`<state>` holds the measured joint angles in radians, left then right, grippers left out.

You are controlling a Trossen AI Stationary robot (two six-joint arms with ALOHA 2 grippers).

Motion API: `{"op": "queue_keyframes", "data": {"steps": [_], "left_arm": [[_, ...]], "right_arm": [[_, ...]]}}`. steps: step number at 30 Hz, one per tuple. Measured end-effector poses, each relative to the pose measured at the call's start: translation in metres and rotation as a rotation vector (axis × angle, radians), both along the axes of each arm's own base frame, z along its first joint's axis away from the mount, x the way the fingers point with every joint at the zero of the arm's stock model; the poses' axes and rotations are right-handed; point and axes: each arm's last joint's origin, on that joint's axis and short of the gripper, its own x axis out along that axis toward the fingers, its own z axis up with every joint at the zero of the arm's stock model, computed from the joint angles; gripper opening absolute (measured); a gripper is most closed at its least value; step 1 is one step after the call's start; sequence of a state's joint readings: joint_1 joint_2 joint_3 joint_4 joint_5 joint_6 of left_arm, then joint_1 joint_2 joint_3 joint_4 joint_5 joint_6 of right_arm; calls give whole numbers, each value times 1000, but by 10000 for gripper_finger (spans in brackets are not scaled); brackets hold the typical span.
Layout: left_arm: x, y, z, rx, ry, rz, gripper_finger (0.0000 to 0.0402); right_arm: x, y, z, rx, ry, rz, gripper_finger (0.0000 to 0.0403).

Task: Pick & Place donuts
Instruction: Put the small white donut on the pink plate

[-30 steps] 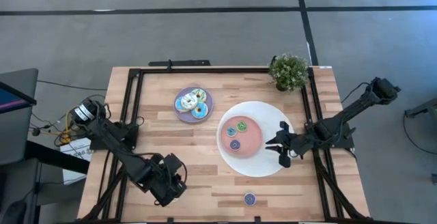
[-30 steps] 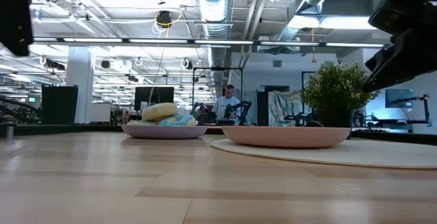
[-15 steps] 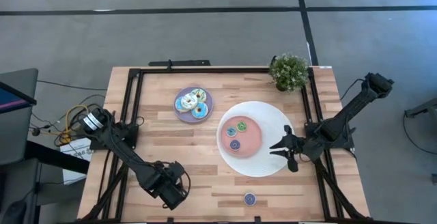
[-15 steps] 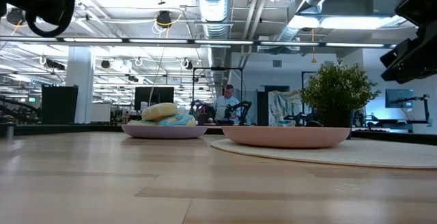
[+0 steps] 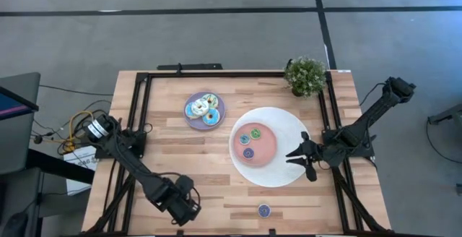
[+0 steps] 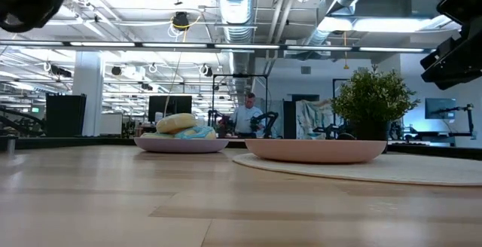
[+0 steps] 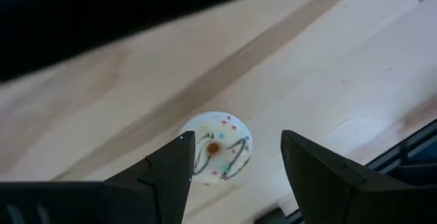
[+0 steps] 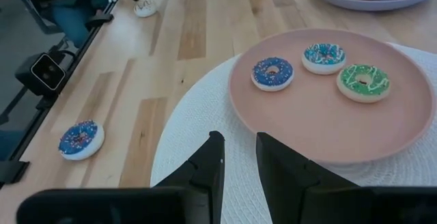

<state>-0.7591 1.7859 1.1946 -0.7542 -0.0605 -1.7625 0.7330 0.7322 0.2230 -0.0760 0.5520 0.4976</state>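
Three mini donuts, blue [image 8: 272,72], teal [image 8: 323,57] and green [image 8: 362,80], lie flat on the pink plate [image 5: 267,155]. Larger iced donuts [image 5: 204,108] are piled on the lilac plate [image 5: 193,122]. One blue mini donut [image 5: 264,209] lies on the wood near the table's near edge. A cream mini donut [image 7: 217,156] lies flat on the wood below my left gripper [image 7: 237,135], which is open and hovers at the near left [image 5: 186,209]. My right gripper [image 8: 239,136] is nearly closed over the right part of the white round mat [image 5: 289,125].
A potted plant [image 5: 305,76] stands at the far right corner. A black frame [image 5: 141,121] runs along the table's edges. Bare wood lies between the lilac plate and the near edge. A person stands in the room far behind the table.
My left gripper has moved toward the near edge and come down a little. My right gripper has drawn back slightly toward the table's right edge, away from the pink plate. The donuts have stayed where they were.
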Motion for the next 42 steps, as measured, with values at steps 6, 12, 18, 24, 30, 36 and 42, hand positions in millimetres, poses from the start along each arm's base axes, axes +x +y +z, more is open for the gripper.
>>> {"op": "queue_keyframes", "data": {"steps": [6,12,18,24,30,36,42], "left_arm": [[-5,-5,0,-4,7,37,210],[-5,-8,-14,19,52,48,210],[-1,-14,-33,8,106,33,210],[0,-15,-36,-2,106,27,210],[0,-15,-36,-2,105,20,210],[0,-15,-35,-3,103,16,210],[0,-15,-35,-3,103,16,210]], "right_arm": [[0,0,0,1,-1,0,75],[0,0,0,15,2,-4,75],[0,1,0,26,6,-2,75],[-2,3,0,27,4,12,75],[-2,3,0,26,3,16,75],[-2,3,0,26,3,16,75],[-2,3,0,26,3,16,75]]}}
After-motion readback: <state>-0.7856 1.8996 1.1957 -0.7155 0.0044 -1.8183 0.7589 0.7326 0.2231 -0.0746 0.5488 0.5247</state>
